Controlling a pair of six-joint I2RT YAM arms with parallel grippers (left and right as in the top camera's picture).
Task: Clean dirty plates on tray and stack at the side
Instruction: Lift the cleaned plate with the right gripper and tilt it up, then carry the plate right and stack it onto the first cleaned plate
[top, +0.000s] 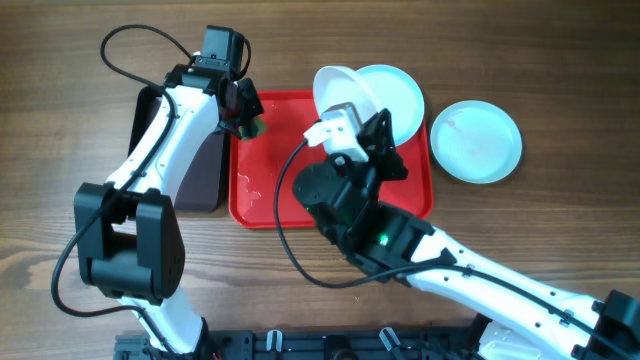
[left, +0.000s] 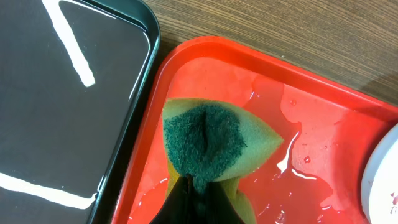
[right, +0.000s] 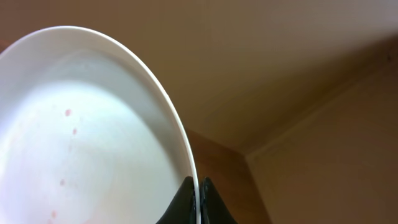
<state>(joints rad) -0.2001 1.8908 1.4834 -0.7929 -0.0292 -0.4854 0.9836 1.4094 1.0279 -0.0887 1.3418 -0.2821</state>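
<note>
The right tool (right: 199, 196) is closed on the rim of one plate (top: 338, 88) and holds it up off the tray (top: 265, 200), tipped steeply on edge over the tray's far side. The right wrist view shows the plate's hollow face with a few small red specks, so it looks not yet clean. The left tool (left: 196, 199) is closed on a yellow and green sponge (left: 211, 143), green scrubbing side out. It hangs just above the wet floor of the tray at the far left corner, close to the tray's rim and to the dark tray (left: 62, 124) alongside.

The move ahead turns on one thing: the raised plate lies to the right of the sponge, along the tray's far rim, with open tray between them and no contact yet. The left arm carries the sponge, but I judge it is to stay still while the right arm lowers the plate into the tray. How squarely the plate's soiled face is turned toward the sponge I cannot tell from above. The right arm may need to roll it.

A second plate (top: 400, 95) lies flat in the tray's far right corner, partly behind the raised one. A third plate (top: 477, 140) rests on the table just off the tray, toward the right edge, likely the start of the stack.
</note>
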